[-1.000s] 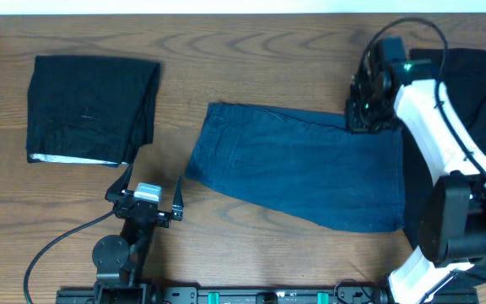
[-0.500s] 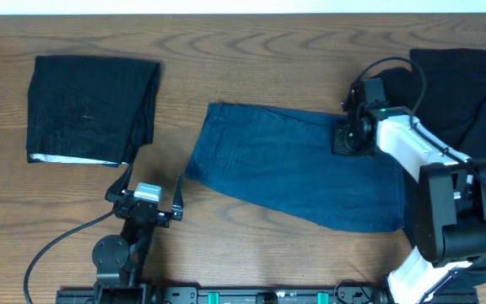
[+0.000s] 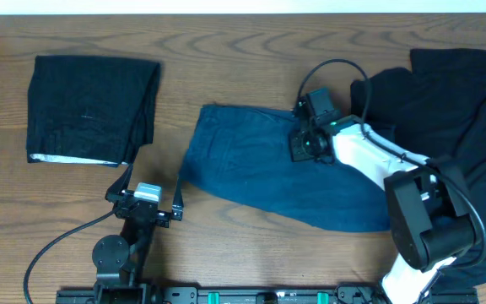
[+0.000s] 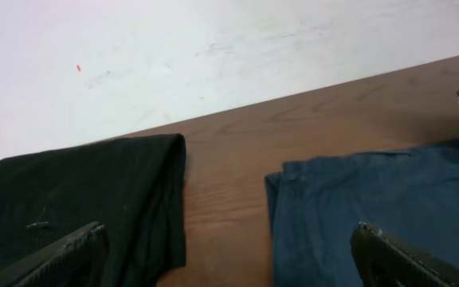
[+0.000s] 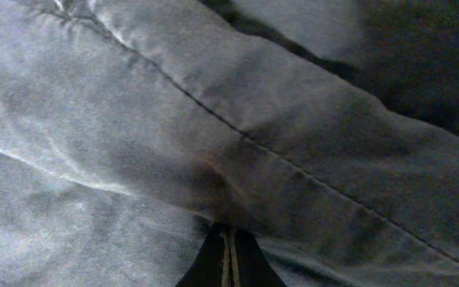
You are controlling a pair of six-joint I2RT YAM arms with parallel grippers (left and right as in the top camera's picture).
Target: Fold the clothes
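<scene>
A blue garment (image 3: 243, 169) lies spread in the middle of the table. It also shows in the left wrist view (image 4: 381, 199) and fills the right wrist view (image 5: 134, 119). My right gripper (image 3: 304, 145) is shut and empty, pressing on its fabric (image 5: 228, 259), and sits over the garment's upper middle, with the cloth drawn over towards the left. My left gripper (image 3: 147, 199) is open and empty (image 4: 229, 263), raised near the front edge, just left of the blue garment.
A folded black garment (image 3: 91, 108) lies at the back left, seen also in the left wrist view (image 4: 78, 199). A heap of black clothes (image 3: 458, 93) lies at the right edge. Bare wood (image 3: 251, 59) runs along the back.
My right gripper has moved left across the blue garment, pulling its right end with it. The garment's left edge has shifted slightly left. The left arm has not moved.
</scene>
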